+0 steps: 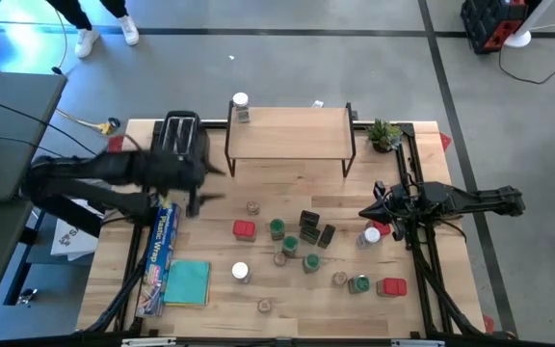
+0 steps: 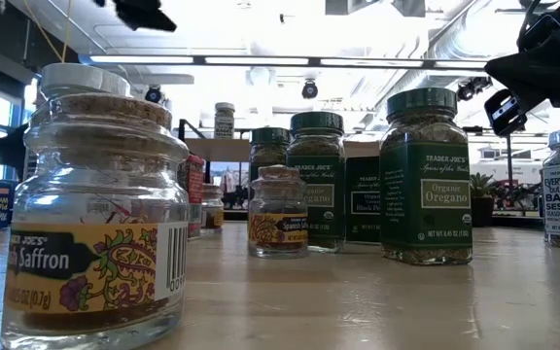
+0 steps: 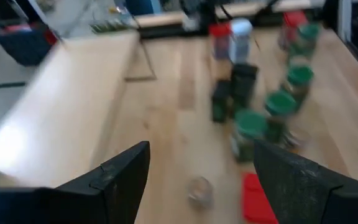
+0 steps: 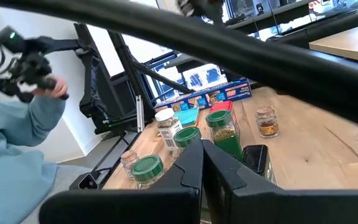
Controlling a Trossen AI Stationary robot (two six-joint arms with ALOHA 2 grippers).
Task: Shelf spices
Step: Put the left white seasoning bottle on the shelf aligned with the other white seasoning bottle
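Note:
The shelf (image 1: 287,130), a light wooden top on thin black legs, stands at the table's far side. One white-lidded jar (image 1: 240,107) stands on its left end. The other spices (image 1: 297,241) stand on the table in front of it: green-lidded jars, red tins, black boxes and tiny clear jars. My left gripper (image 1: 200,193) hovers open, off the shelf's left front corner beside the toaster, and holds nothing (image 3: 201,155). My right gripper (image 1: 366,212) is shut and empty (image 4: 202,149), just beyond a white-lidded jar (image 1: 371,235) near the table's right edge.
A black toaster (image 1: 181,135) stands left of the shelf. A long blue plastic wrap box (image 1: 162,253) and a teal cloth (image 1: 187,282) lie at the near left. A small plant (image 1: 385,135) stands at the far right. A person in a blue sleeve (image 4: 17,155) stands at the table's near side.

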